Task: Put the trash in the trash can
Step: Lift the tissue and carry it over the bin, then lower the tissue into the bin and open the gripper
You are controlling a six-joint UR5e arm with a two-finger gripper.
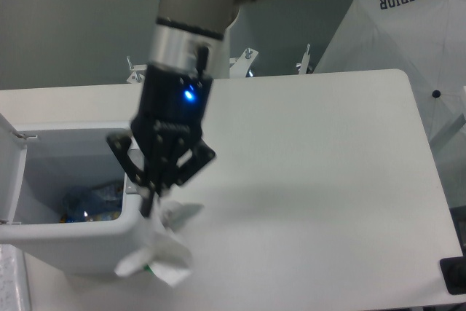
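Gripper clenched on white paper wad, above trash can rim.

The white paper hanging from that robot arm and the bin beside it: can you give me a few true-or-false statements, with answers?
1. The gripper holds a crumpled white paper wad. True.
2. The paper wad already lies inside the trash can. False: it hangs from the fingers, in front of the can's right wall, outside it.
3. The trash can's lid is shut. False: it stands open, and the inside shows.
4. Something with a bluish label lies at the bottom of the trash can. True.
5. The paper wad rests on the table. False: the gripper holds it up.
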